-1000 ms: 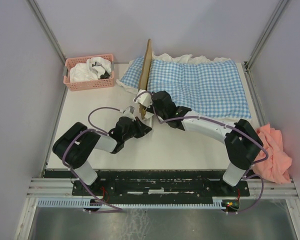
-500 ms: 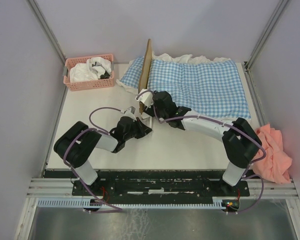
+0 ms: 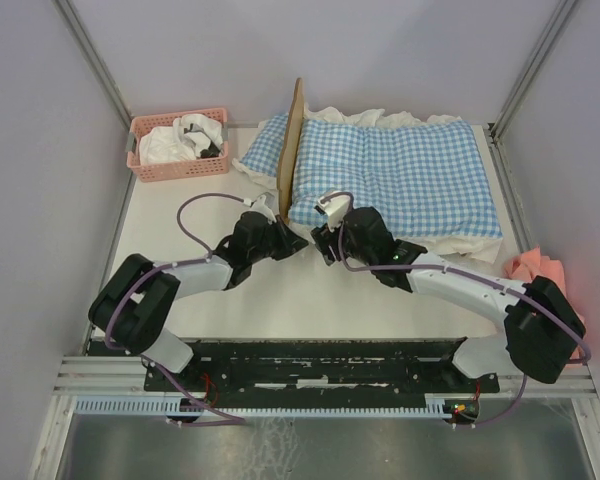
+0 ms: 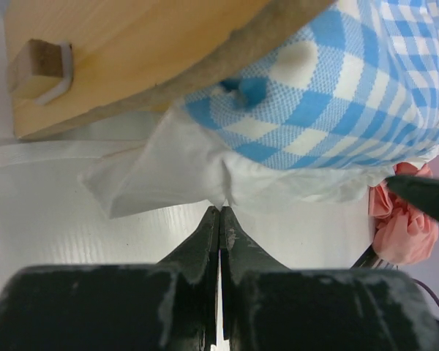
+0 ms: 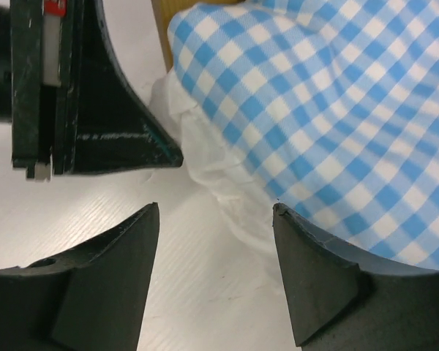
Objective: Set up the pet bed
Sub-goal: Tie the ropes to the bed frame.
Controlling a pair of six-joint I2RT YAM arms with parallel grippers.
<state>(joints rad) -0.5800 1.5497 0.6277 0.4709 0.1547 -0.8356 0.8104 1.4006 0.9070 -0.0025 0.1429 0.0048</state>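
Observation:
The pet bed stands at the back of the table. Its light-wood headboard rises on edge, and blue-white gingham bedding covers the rest. My left gripper is shut, its tips touching the white ruffle below the headboard's near corner. I cannot tell whether any cloth is pinched. Just to its right, my right gripper is open, with bare table and the ruffle's edge between its fingertips. The gingham lies beside its right finger.
A pink basket holding white and dark cloth sits at the back left. A salmon-pink cloth lies bunched at the table's right edge behind the right arm. Grey walls close in the sides and back.
My right gripper has pulled away from the headboard's near end, to the right, and its jaws have opened wider. My left gripper, still shut, has risen a little.

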